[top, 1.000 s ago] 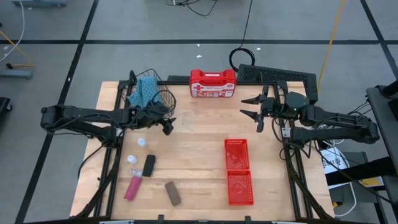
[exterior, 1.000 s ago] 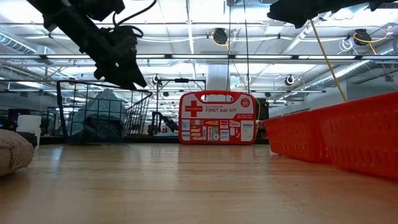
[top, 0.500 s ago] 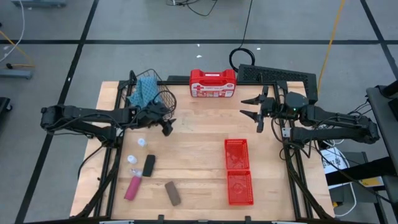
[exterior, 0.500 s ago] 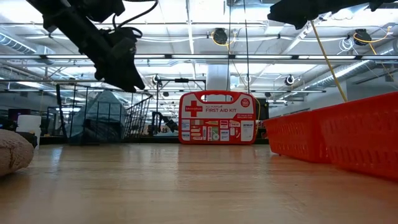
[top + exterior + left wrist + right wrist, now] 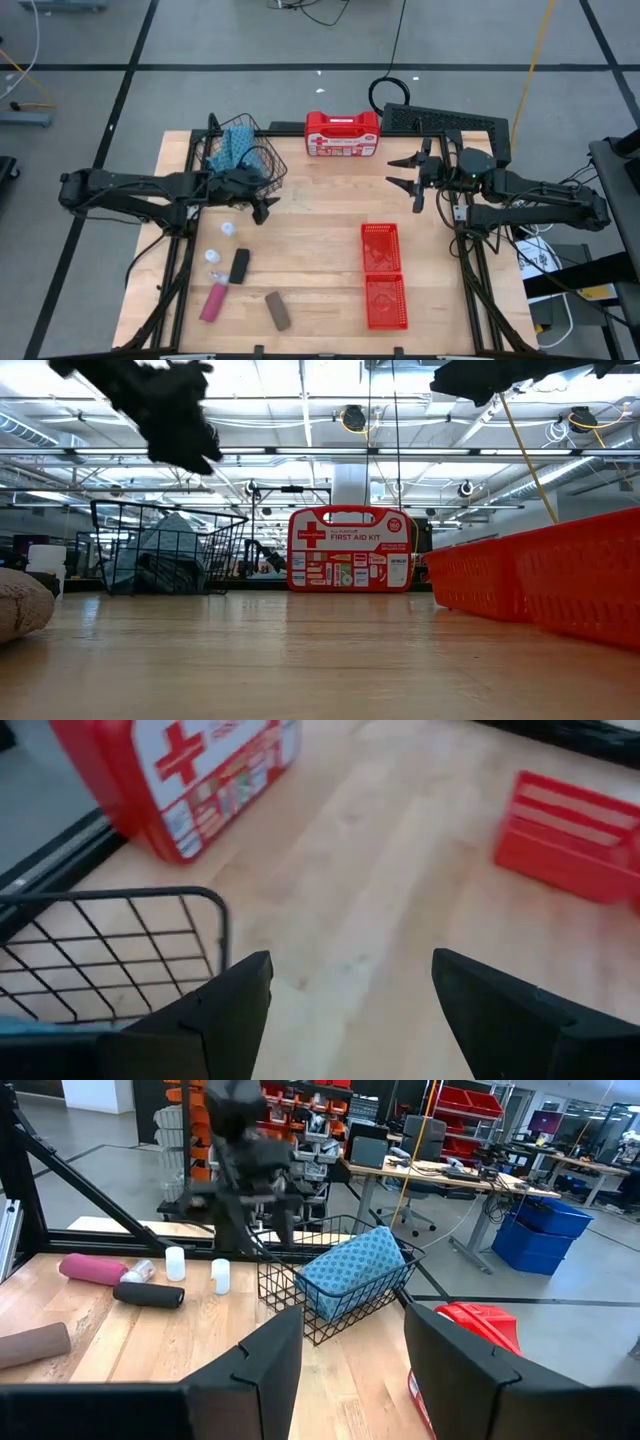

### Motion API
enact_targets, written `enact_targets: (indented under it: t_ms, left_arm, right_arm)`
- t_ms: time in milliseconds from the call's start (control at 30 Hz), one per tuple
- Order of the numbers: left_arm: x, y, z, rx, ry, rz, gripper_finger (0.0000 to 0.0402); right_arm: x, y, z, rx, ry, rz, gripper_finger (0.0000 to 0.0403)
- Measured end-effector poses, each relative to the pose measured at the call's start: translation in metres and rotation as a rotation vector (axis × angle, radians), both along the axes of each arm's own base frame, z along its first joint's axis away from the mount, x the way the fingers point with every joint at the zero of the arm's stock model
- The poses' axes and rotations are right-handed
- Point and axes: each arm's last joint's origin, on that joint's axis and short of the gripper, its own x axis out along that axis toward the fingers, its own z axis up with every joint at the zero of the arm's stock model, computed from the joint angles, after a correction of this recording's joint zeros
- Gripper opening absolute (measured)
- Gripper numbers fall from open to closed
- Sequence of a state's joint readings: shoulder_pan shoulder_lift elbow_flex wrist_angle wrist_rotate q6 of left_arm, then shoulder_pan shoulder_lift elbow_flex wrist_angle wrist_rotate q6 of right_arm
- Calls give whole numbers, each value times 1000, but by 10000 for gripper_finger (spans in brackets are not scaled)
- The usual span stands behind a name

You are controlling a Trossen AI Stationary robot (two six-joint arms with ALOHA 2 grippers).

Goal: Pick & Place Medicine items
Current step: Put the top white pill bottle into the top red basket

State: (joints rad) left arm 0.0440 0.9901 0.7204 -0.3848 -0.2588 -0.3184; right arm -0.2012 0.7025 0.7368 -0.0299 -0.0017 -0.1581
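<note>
Hovering above the table [image 5: 320, 250] at left-centre of the high view, the left gripper [image 5: 262, 208] is sitting just right of the wire basket [image 5: 262, 160]; its 2 fingers [image 5: 215, 1010] are standing apart with bare wood between them, gripping nothing. The blue cloth [image 5: 232, 146] is lying inside that basket. The right gripper [image 5: 407, 174] is waiting at upper right of the high view, fingers partly open and empty.

Medicine items are lying at lower left of the high view, well apart from both grippers: 2 white bottles [image 5: 227, 229] [image 5: 211, 256] are showing clearly, a 3rd is too small to confirm; the black piece [image 5: 239, 266] is lying just right of the lower bottle, the pink piece [image 5: 213, 301] below it, the brown piece [image 5: 277, 311] to its right.

The red baskets [image 5: 384, 275] are sitting at lower right-centre. The first aid case [image 5: 342, 134] is standing at top centre.
</note>
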Motion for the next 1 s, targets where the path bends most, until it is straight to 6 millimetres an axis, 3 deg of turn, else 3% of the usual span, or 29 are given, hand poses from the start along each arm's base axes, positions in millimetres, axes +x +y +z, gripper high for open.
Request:
enact_targets:
  t_ms: [233, 467, 733, 1000]
  left_arm:
    - [-26, -41, 15, -220, 225, 21, 285]
    - [-51, -75, -3, -417, 485, 232, 285]
    - [-56, -82, -21, -260, 617, 491, 285]
    - [-47, -88, -43, -214, 730, 537, 285]
  right_arm:
    - [0, 0, 0, -3, 1, 0, 166]
    - [0, 0, -1, -12, -4, 1, 166]
    - [3, -1, -14, -17, -27, 1, 166]
    - [4, -1, -16, -18, -46, 3, 166]
